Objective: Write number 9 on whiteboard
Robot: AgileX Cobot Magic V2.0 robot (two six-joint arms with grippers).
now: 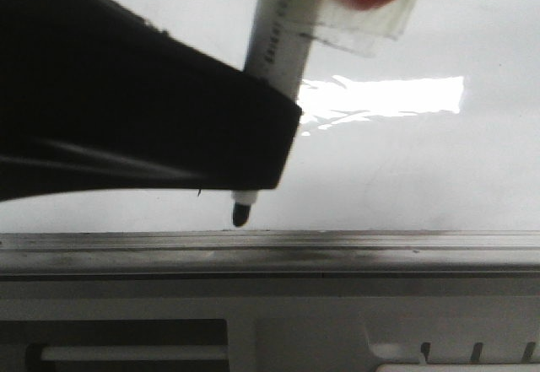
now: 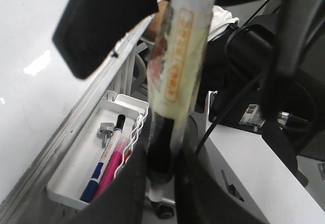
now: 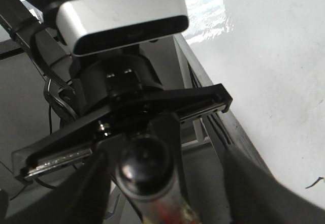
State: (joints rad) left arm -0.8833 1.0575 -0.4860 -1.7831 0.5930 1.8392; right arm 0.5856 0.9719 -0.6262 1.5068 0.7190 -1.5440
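My left gripper [image 2: 162,183] is shut on a white marker [image 2: 180,56] near its nib end. In the front view its black finger [image 1: 169,127] reaches in from the left, and the marker [image 1: 278,35] slants down behind it. The black nib [image 1: 240,214] pokes out just above the whiteboard's [image 1: 422,161] lower edge; I cannot tell whether it touches. My right gripper [image 3: 162,203] is open, its fingers [image 3: 254,193] wide apart around the marker's upper part [image 3: 144,165]. No number 9 shows on the whiteboard [image 3: 274,56]. Only a tiny black tick [image 1: 200,191] lies by the nib.
A grey metal rail [image 1: 337,241] runs along the board's lower edge. A white tray [image 2: 76,168] below it holds a blue marker [image 2: 99,170], a pink marker [image 2: 116,163] and a bolt [image 2: 105,130]. Cables and black gear [image 2: 254,82] sit beside the board.
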